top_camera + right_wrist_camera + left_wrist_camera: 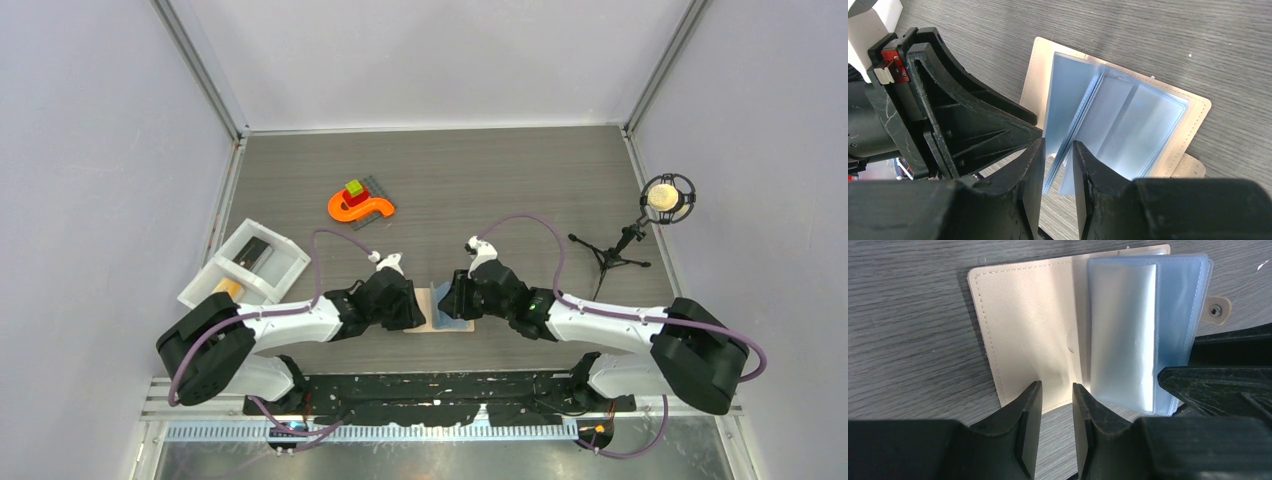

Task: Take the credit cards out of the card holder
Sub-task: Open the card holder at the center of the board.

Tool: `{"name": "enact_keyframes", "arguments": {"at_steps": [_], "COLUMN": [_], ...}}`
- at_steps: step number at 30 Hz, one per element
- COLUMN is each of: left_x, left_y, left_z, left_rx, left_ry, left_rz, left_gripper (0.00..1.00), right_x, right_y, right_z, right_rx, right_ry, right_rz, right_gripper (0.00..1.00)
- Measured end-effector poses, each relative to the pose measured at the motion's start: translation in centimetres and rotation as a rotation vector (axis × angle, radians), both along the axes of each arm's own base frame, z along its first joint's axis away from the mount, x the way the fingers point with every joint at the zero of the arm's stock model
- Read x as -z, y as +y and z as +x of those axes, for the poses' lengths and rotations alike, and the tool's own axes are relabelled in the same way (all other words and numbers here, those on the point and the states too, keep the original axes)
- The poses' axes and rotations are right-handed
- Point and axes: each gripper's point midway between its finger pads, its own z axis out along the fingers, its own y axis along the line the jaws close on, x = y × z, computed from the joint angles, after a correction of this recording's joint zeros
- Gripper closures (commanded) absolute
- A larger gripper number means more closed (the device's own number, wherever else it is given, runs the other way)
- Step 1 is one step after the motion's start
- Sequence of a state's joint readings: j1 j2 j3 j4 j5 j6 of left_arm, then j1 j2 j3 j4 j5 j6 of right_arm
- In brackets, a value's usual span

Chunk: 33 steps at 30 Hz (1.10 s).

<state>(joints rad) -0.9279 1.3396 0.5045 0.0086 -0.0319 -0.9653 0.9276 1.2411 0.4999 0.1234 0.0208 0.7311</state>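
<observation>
The card holder (452,322) lies open on the table between my two grippers. Its beige flap (1023,325) lies flat, and the pale blue sleeves (1143,335) look empty. Its snap tab (1218,310) sticks out at the side. My left gripper (1057,387) is narrowly open and empty at the flap's near edge. My right gripper (1058,145) is narrowly open, its jaws on either side of the raised edges of the fanned sleeves (1113,115). A dark card (254,252) and an orange-yellow card (228,288) lie in the white tray (278,240).
An orange S-shaped toy (362,208) with a green and a red block on it lies at the back centre. A microphone on a small tripod (665,197) stands at the right. The white tray is at the left edge of the table.
</observation>
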Motion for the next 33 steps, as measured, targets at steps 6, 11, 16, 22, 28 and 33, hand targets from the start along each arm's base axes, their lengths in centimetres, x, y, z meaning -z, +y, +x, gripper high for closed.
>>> {"name": "enact_keyframes", "arguments": {"at_steps": [6,11,16,22,28,33], "left_x": [0.0,0.0,0.0,0.0,0.0,0.0], "left_y": [0.0,0.0,0.0,0.0,-0.1,0.0], "left_z": [-0.1,-0.1,-0.1,-0.1,-0.2,-0.2], "left_rx": [0.003,0.004,0.004,0.004,0.005,0.005], "left_ry": [0.002,0.003,0.003,0.004,0.004,0.004], "left_rz": [-0.002,-0.003,-0.004,-0.004,-0.004,-0.004], "left_gripper": [0.68,0.68,0.68,0.68,0.68,0.68], "right_x": [0.2,0.2,-1.3,-1.5,-0.5,0.1], "right_y": [0.0,-0.2,-0.7,-0.7,-0.6,-1.3], "right_z": [0.0,-0.1,0.0,0.0,-0.1,0.0], "right_rx": [-0.006,-0.011,0.0,-0.007,-0.015,0.014], "right_ry": [0.002,-0.006,-0.043,-0.05,-0.029,-0.018], "right_rz": [-0.005,-0.017,-0.004,-0.002,-0.021,-0.058], "right_gripper": [0.63,0.68,0.76,0.85,0.64,0.45]}}
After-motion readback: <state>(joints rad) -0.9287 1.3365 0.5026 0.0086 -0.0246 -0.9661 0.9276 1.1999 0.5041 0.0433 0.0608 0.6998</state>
